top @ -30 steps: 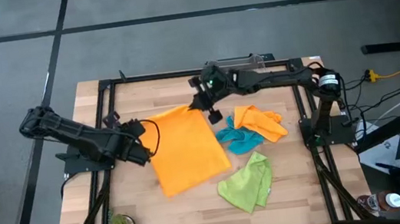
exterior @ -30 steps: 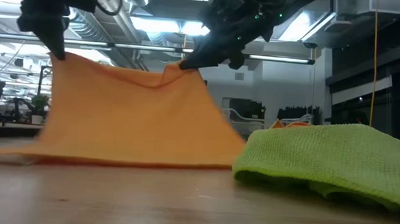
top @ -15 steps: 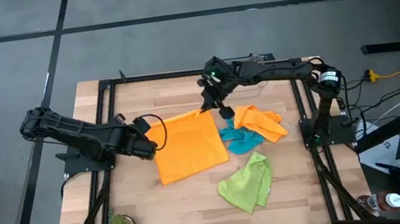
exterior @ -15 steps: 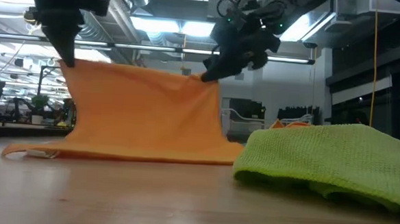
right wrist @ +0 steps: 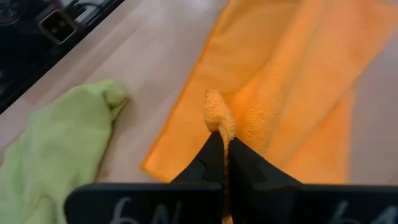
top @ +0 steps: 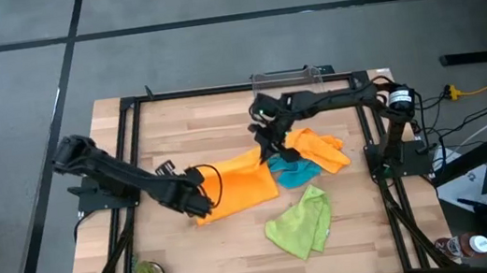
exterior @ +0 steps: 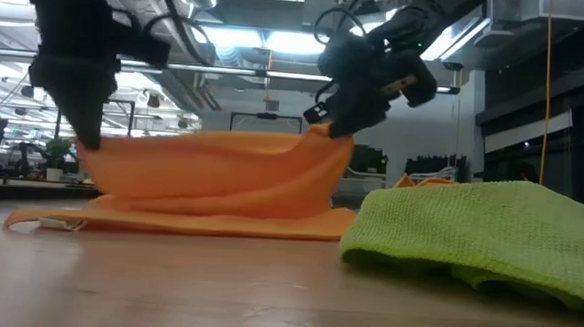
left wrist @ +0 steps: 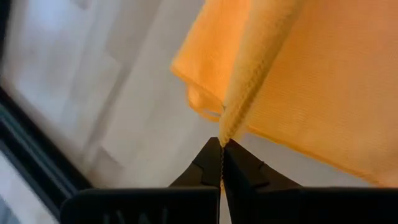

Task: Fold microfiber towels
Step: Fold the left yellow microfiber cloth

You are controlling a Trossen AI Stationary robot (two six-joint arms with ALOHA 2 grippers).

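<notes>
High view: orange towel [top: 236, 186] stretched between both tools, pinched at neighbouring corners.

Light is even and bright from overhead: in the low view, long ceiling lamps [exterior: 229, 35] glare white behind the dark arms, which show nearly as silhouettes, and the room behind is soft and out of focus. From above, the desk [top: 214, 126] is evenly lit with only faint, short shadows beside the orange towel [top: 236, 185], and straight lines bend slightly toward the picture's edges. Both wrist views are softly blurred, the pale desk [left wrist: 81, 93] behind the cloth most of all.
</notes>
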